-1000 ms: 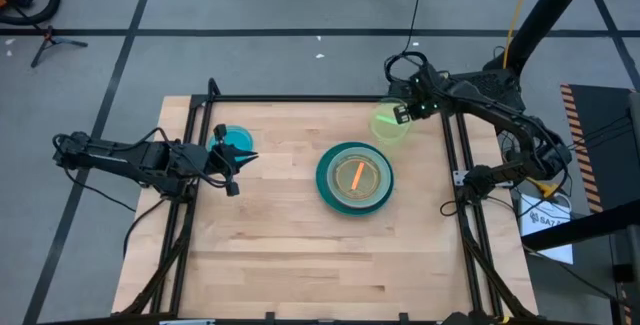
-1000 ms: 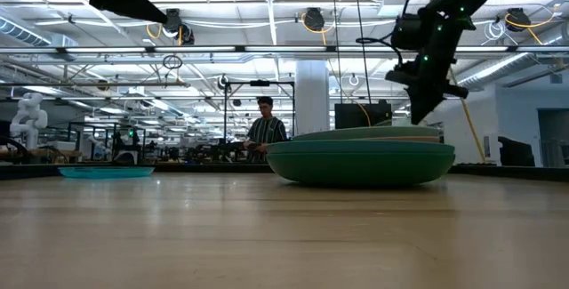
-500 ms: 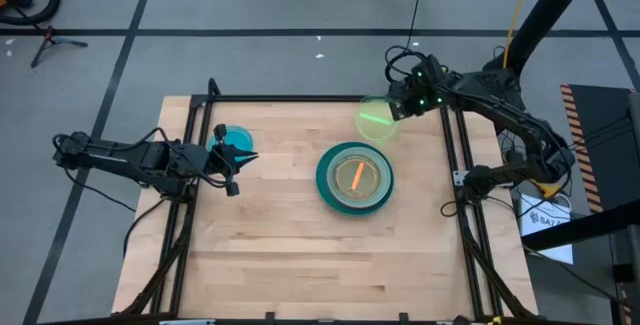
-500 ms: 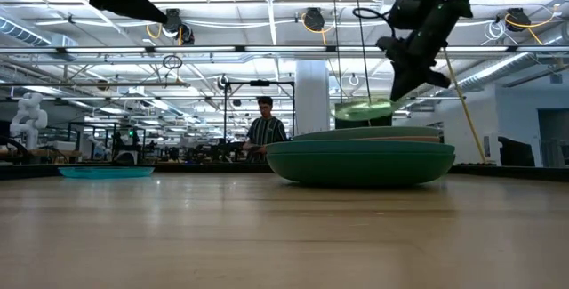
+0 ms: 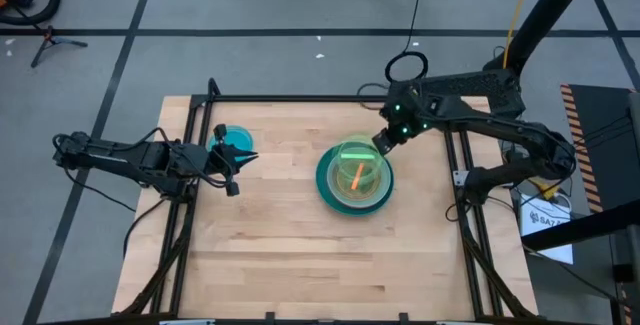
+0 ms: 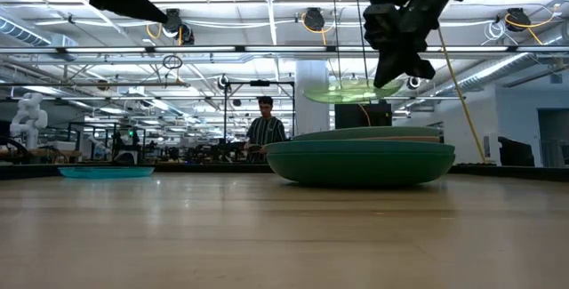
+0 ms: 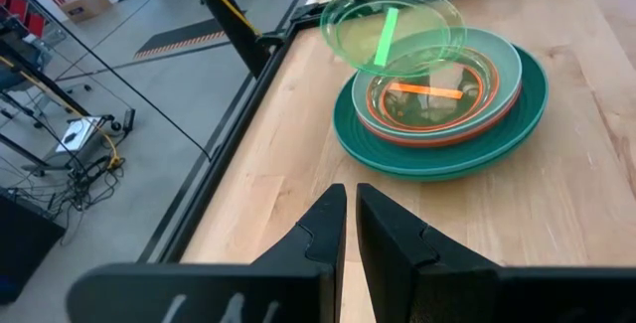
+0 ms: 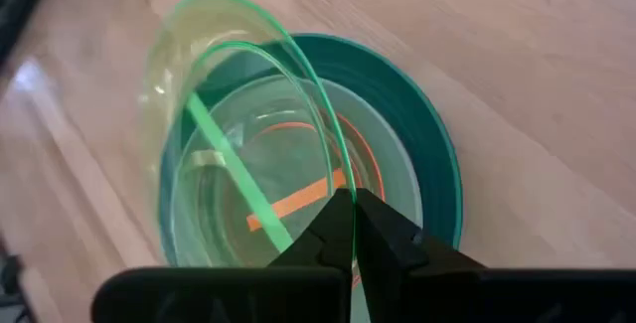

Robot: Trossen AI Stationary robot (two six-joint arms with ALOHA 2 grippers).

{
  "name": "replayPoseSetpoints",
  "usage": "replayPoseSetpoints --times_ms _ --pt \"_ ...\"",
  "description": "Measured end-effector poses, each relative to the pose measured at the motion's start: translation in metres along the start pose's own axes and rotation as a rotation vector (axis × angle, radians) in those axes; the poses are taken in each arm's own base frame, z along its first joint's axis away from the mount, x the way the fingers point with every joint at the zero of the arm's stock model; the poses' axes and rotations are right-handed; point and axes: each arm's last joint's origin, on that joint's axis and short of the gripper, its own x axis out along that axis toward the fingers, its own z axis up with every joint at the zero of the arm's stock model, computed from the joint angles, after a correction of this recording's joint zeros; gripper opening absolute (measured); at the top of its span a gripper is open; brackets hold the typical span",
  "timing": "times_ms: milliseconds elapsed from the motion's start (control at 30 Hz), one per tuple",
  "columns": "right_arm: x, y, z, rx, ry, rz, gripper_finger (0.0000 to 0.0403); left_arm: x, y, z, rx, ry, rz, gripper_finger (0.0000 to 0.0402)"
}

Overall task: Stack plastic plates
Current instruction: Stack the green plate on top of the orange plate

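One lime plate (image 6: 352, 92) in right tool (image 5: 381, 142) | clears stack (image 6: 360, 161) | low view only

wooden table (image 5: 300, 255): stack of plates (image 5: 330, 191) right of centre; blue plate (image 5: 237, 139) near left edge.

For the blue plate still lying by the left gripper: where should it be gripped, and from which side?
Probably by its rim, on the edge nearest the left gripper. The blue plate lies flat and shallow on the table, so only the thin raised lip offers a pinch. The right gripper holds the lime plate by its rim the same way, above the stack.
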Motion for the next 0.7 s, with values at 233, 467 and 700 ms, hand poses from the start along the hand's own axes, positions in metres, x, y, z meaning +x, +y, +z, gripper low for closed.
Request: replayPoseSetpoints --times_ms 233,467,700 --pt "0.005 0.02 -0.012 -0.017 -0.04 -0.102 0.0008 0.0 0.0 0.0 -0.004 0.0 0.0 0.0035" --pt "0.01 0.036 -0.023 -0.079 -0.02 -0.102 0.0009 0.0 0.0 0.0 -0.011 0.0 0.0 0.0035" --pt "0.024 0.05 -0.036 -0.151 0.005 -0.157 0.0053 0.0 0.0 0.002 -0.039 -0.014 0.002 0.0035"
